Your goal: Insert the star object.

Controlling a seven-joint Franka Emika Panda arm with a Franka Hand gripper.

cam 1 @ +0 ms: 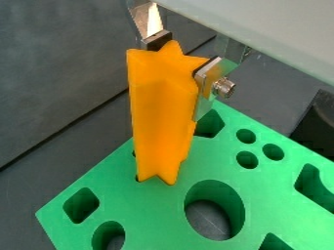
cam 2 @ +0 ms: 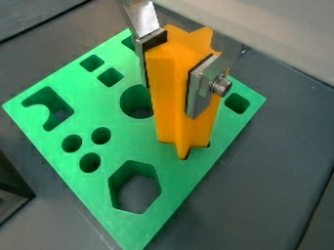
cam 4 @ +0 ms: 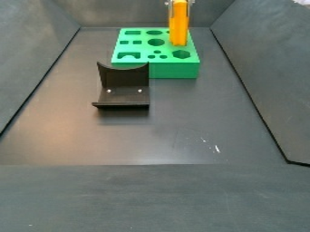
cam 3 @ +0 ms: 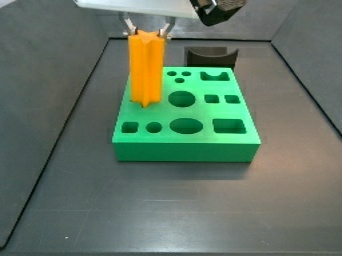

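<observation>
The star object (cam 1: 163, 117) is a tall bright orange prism with ridged sides, standing upright. My gripper (cam 1: 183, 61) is shut on its upper part, one silver finger (cam 2: 144, 44) on each side. Its lower end meets the top of the green block (cam 1: 117, 195) at a hole near one edge; how deep it sits I cannot tell. In the wrist view from the opposite side the star object (cam 2: 177, 93) stands on the block (cam 2: 92, 107) beside a round hole (cam 2: 136, 98). Both side views show the star object (cam 3: 144, 68) (cam 4: 179, 23) upright on the block (cam 3: 187, 145) (cam 4: 151, 54), under the gripper (cam 3: 147, 30).
The green block has several shaped holes, among them a hexagon (cam 2: 135, 186) and a large round one (cam 1: 212, 213). The dark fixture (cam 4: 121, 86) stands on the floor beside the block and also shows in a side view (cam 3: 210, 55). Dark walls enclose the floor.
</observation>
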